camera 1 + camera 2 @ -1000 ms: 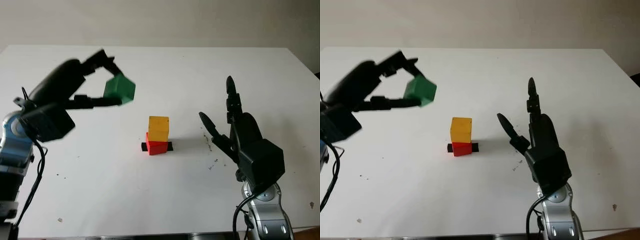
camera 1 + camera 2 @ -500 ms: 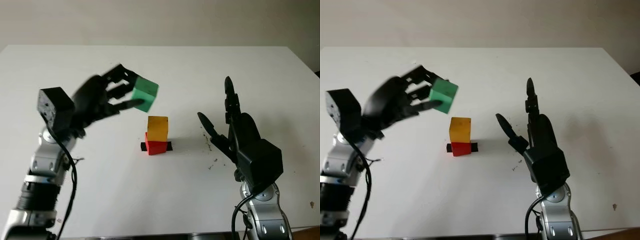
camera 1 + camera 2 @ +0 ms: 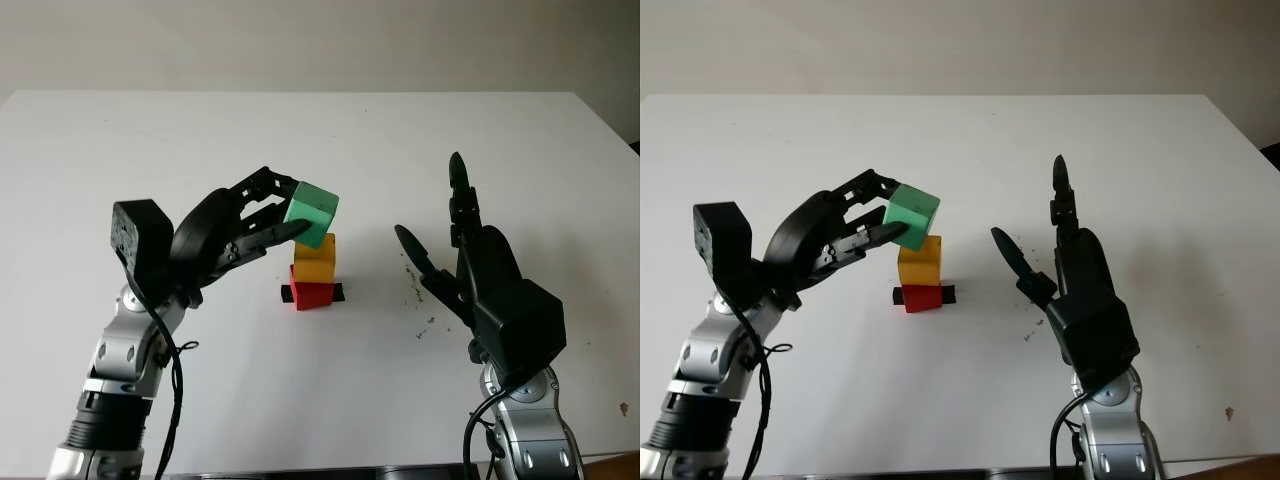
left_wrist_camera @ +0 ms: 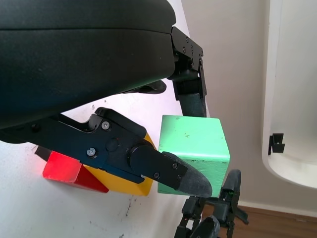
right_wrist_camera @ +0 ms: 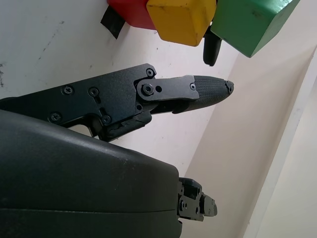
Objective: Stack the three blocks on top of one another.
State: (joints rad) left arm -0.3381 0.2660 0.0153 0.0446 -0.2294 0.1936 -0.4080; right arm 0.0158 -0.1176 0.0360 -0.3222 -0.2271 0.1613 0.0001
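- Two blocks stood stacked mid-worktop [image 3: 500, 140]: yellow block [image 3: 315, 257] on red block [image 3: 313, 294], which half hid a black marker [image 3: 340, 292].
- Left hand [image 3: 262, 212] gripped the green block [image 3: 311, 213], tilted, just above the yellow; contact unclear.
- Right hand [image 3: 455, 245] was open, right of the stack.

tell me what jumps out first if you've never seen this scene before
The eye goes first to the green block held in the left hand just above the middle of the white table, tilted over a small stack. That stack is a yellow block sitting on a red block. To its right the right hand is held open and about level.
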